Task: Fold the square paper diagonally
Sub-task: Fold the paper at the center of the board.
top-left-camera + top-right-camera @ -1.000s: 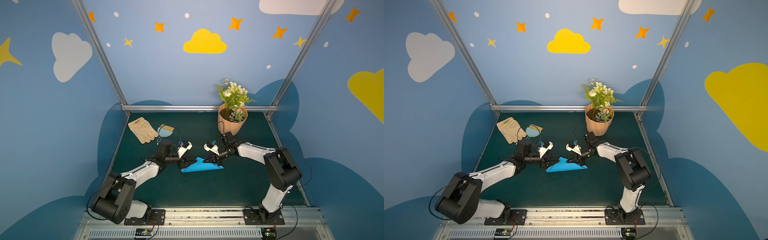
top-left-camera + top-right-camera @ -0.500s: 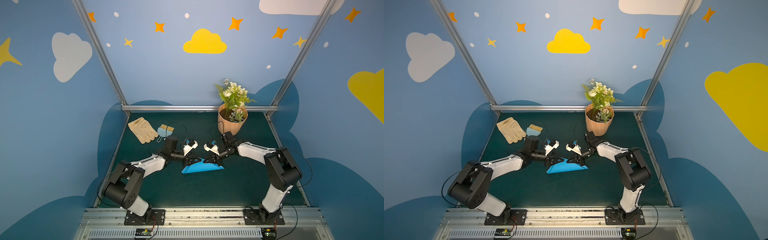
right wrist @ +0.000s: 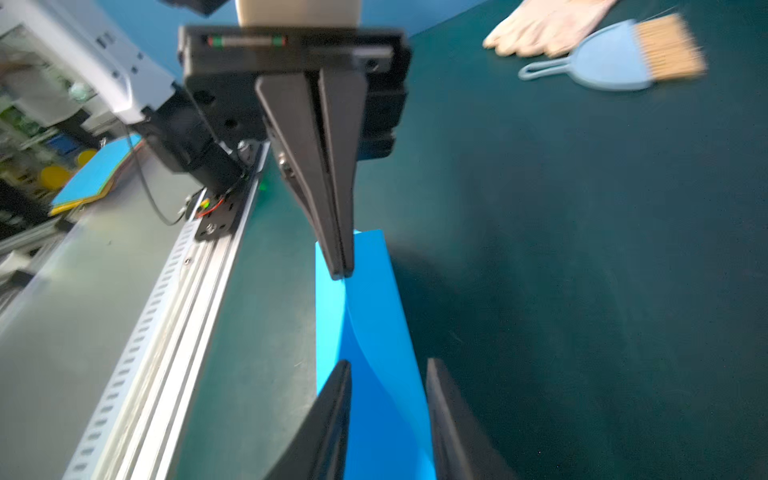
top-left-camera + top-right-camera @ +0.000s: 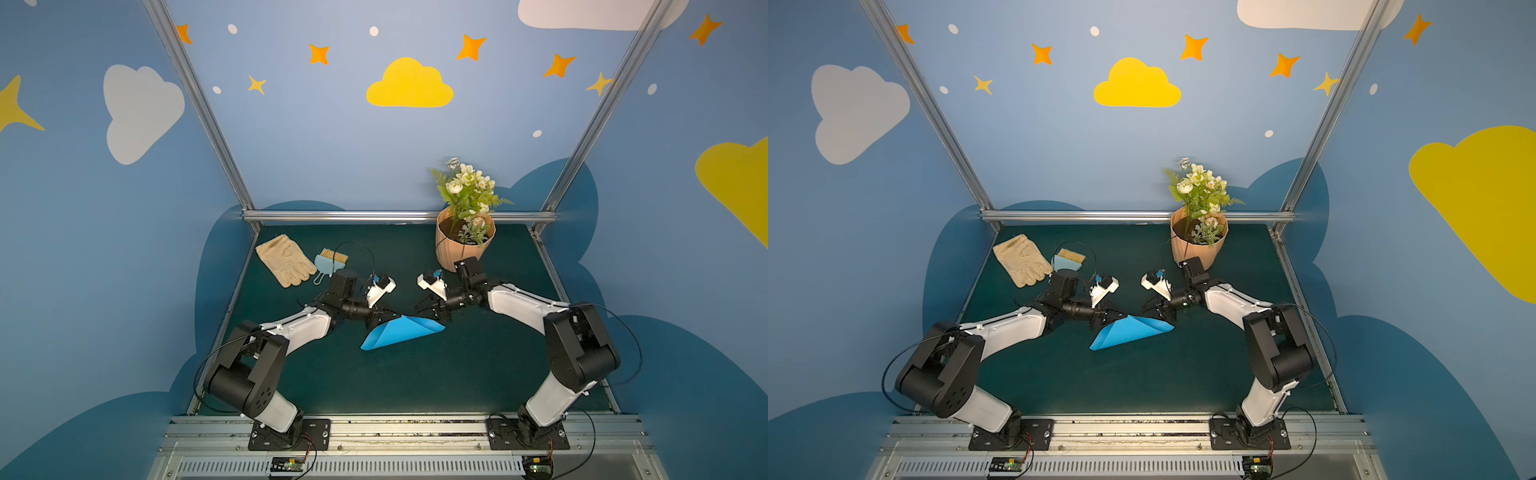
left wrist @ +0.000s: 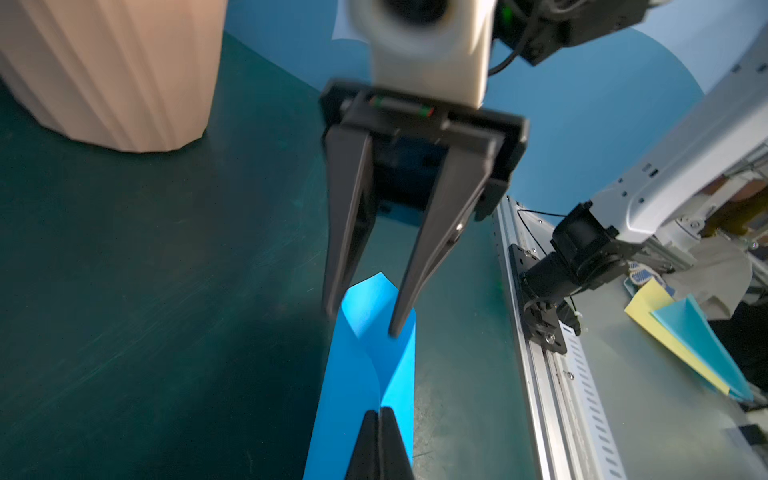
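While both arms reached in over the dark green mat [image 4: 415, 374], the booth read clearly: blue walls with a painted yellow cloud [image 4: 409, 85] and orange stars, and silver frame posts [image 4: 201, 104] at the back corners. A flowerpot [image 4: 459, 251] stood at the back right of the mat. A tan glove [image 4: 284, 259] lay at the back left with a small dustpan [image 4: 328, 262] just beside it.

The paper [image 4: 399, 334] sat near the middle of the mat, between the two grippers. It was loosely doubled over, with the top flap curved and not pressed flat. The left gripper [image 4: 384, 321] was at the paper's left end. In the right wrist view its fingers [image 3: 332, 187] were pressed together with no gap, and the tips pinched the raised edge of the flap. The right gripper [image 5: 363, 322] was at the opposite end. Its fingers [image 5: 432, 249] were spread part way, with the paper's pointed corner lying between the tips — nothing clamped.

Compared with a second before, the roles had swapped. Back then the left gripper was spread open and pulled back beside the paper's left end, and the right one was closed at the other end. The left arm had also reached a little further in toward the centre. The paper itself stayed in roughly the same spot — same loose half-fold.
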`<state>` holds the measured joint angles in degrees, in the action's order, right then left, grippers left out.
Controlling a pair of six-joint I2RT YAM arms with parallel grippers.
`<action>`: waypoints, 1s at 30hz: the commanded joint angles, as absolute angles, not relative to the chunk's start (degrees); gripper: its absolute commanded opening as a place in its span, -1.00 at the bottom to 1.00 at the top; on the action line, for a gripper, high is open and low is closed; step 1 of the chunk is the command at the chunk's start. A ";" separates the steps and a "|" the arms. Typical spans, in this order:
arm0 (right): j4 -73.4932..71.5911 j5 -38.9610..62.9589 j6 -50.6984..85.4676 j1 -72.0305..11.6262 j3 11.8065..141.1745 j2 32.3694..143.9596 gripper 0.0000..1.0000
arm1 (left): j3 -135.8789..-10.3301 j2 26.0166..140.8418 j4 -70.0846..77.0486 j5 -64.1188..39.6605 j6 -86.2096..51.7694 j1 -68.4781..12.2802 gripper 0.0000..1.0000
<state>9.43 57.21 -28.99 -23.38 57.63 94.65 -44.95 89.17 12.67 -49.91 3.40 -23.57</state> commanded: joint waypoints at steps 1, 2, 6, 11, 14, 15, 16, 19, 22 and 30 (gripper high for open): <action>0.61 53.15 -17.09 -19.25 55.82 86.78 -0.21 | -48.44 88.16 9.16 -45.42 -7.54 -23.20 -0.96; 0.38 52.38 -14.38 -18.13 55.81 84.94 -0.20 | -49.17 88.56 8.95 -43.22 -11.29 -23.28 -0.96; 0.63 49.80 -6.70 -16.18 55.85 80.50 -0.30 | -52.82 90.86 6.28 -37.87 -24.54 -23.84 -0.95; -2.35 52.90 6.13 -17.06 54.69 81.03 -0.41 | -53.00 96.42 13.01 -34.16 -48.13 -23.91 -0.95; -3.04 52.61 11.63 -19.41 54.14 83.42 -0.45 | -53.12 101.15 20.83 -35.18 -59.59 -23.91 -0.96; -3.02 51.61 12.60 -20.45 54.07 84.51 -0.48 | -53.61 103.12 23.58 -35.89 -62.35 -23.94 -0.95; -3.08 50.60 13.34 -21.41 54.13 85.42 -0.52 | -54.14 104.81 25.33 -36.40 -63.71 -23.91 -0.95; -3.20 48.35 15.62 -24.28 55.06 89.08 -0.64 | -55.69 109.40 26.71 -35.92 -64.33 -23.17 -0.96; -2.92 45.31 17.45 -25.97 56.07 92.36 -0.69 | -55.06 111.48 26.54 -33.69 -61.69 -21.26 -0.95; 3.99 37.62 16.52 -29.39 63.69 101.57 -0.71 | -52.44 111.65 20.75 -25.46 -50.33 -19.61 -0.95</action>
<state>0.99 40.97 16.27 -28.47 60.07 99.59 -53.28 111.74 22.44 -28.88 -55.61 -18.96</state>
